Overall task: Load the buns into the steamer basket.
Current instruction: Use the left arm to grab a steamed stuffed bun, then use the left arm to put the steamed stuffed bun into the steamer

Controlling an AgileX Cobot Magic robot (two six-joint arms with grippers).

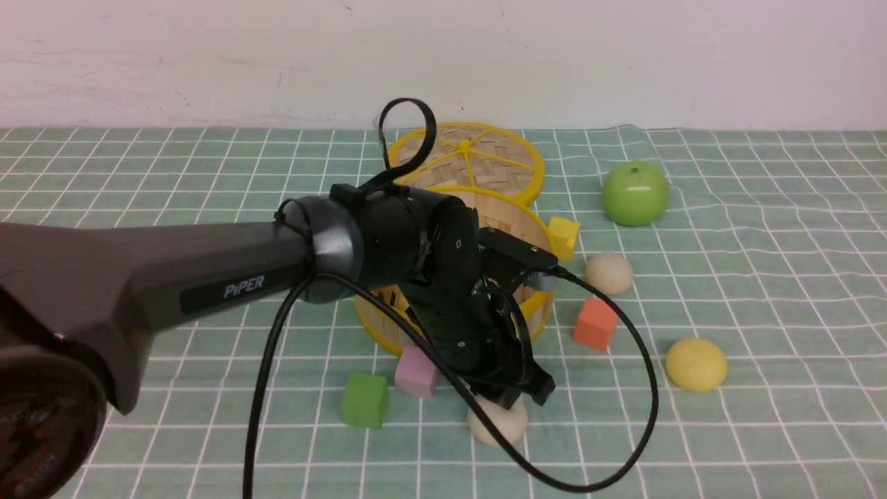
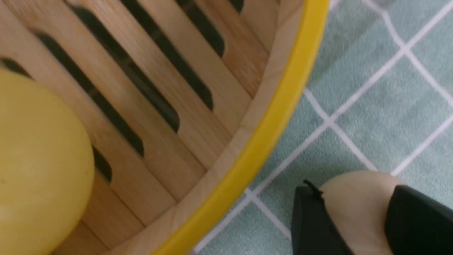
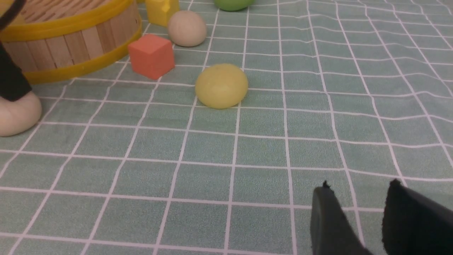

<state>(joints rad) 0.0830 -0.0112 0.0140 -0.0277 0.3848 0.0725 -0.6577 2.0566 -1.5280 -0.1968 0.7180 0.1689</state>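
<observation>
The steamer basket [image 1: 535,232] stands mid-table, mostly behind my left arm. One pale yellow bun [image 2: 35,170] lies on its slatted floor inside the yellow rim [image 2: 269,141]. My left gripper [image 1: 523,397] is down just in front of the basket, its fingers pressed against both sides of a beige bun [image 2: 354,198] that still rests on the cloth [image 1: 497,424]. Another beige bun [image 1: 609,272] and a yellow bun [image 1: 696,364] lie to the right. My right gripper [image 3: 357,198] hovers open over bare cloth, short of the yellow bun [image 3: 221,85].
The woven lid [image 1: 478,163] lies flat behind the basket. A green apple [image 1: 635,193] sits at the back right. Yellow [image 1: 563,237], orange [image 1: 594,324], pink [image 1: 416,372] and green [image 1: 365,400] cubes ring the basket. A black cable [image 1: 644,388] loops off the left wrist.
</observation>
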